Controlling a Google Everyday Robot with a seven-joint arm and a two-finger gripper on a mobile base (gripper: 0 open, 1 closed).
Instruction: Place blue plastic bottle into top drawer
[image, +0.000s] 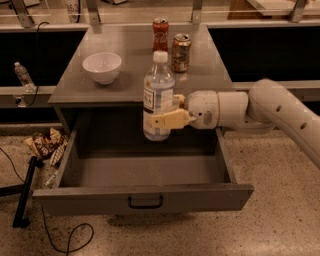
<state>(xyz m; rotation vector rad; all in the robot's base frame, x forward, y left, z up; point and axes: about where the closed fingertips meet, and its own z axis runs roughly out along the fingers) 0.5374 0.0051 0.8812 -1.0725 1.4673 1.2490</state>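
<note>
The blue plastic bottle, clear with a white cap and pale label, hangs upright in the air over the back of the open top drawer. My gripper comes in from the right on a white arm and is shut on the bottle's lower body, its cream fingers around it. The drawer is pulled fully out, grey, with a dark handle at the centre of its front. Its inside floor is bare.
On the cabinet top stand a white bowl, a red can and a brown can. A small clear bottle stands on the left ledge. Crumpled wrappers and a black cable lie on the floor at left.
</note>
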